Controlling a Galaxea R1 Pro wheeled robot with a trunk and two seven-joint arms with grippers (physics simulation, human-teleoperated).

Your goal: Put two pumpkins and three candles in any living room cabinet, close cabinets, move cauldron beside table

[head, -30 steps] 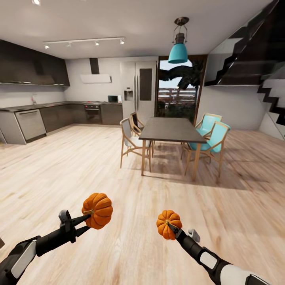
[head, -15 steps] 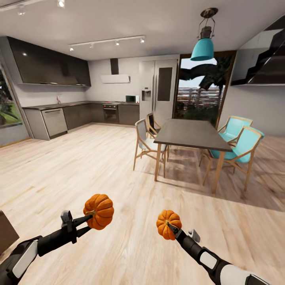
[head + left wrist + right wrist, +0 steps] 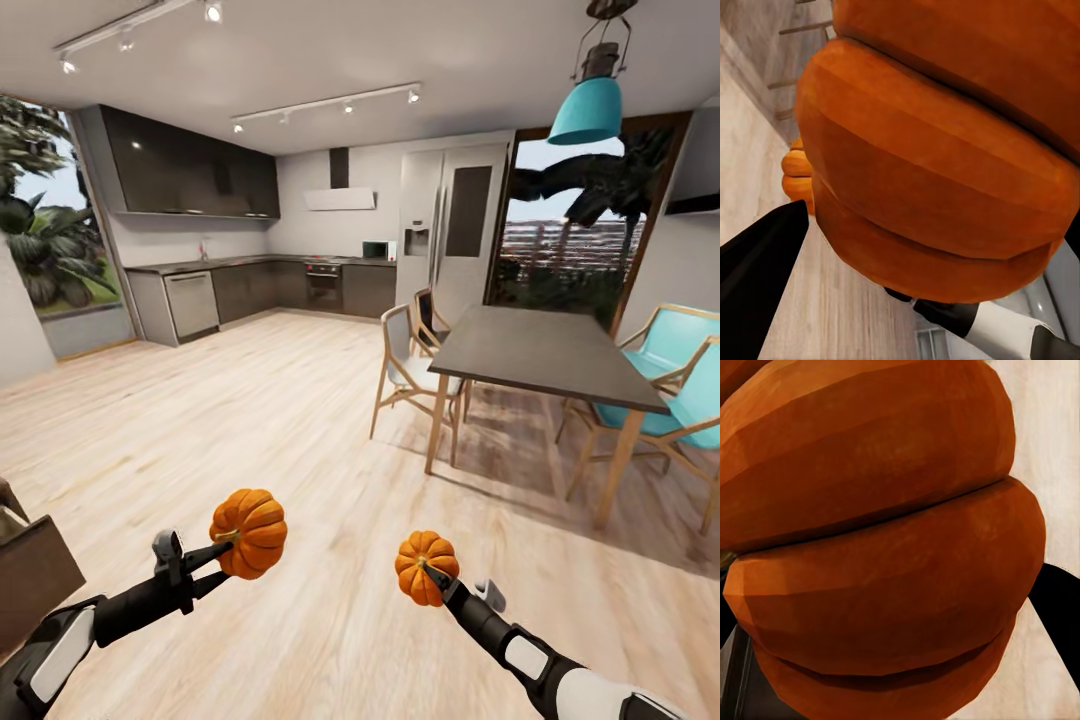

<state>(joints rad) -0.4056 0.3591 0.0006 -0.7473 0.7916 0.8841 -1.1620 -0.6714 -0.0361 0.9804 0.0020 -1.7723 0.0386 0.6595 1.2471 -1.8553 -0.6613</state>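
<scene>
I carry two orange ribbed pumpkins over the wood floor. In the head view the larger pumpkin (image 3: 249,532) sits at lower left with my left gripper (image 3: 222,550) shut on it. A smaller pumpkin (image 3: 424,567) is at lower centre, and my right gripper (image 3: 432,575) is shut on it. Seen from the left wrist, its pumpkin (image 3: 937,150) looms close, with the other pumpkin (image 3: 796,176) small beyond it. The right wrist view is close on its pumpkin (image 3: 877,540). At the far left edge a dark-brown wood corner (image 3: 30,575), possibly the cabinet, juts in. Candles and cauldron are out of view.
A dark dining table (image 3: 540,355) with a wooden chair (image 3: 410,375) and teal chairs (image 3: 680,390) stands at the right. Grey kitchen units (image 3: 250,290) and a fridge (image 3: 445,235) line the far wall. A teal lamp (image 3: 590,105) hangs above. Open wood floor (image 3: 230,400) lies ahead.
The whole view has swung to the left: table and kitchen slid rightward, a window and a dark-brown corner came in at the left. Both arms hold their pumpkins as before.
</scene>
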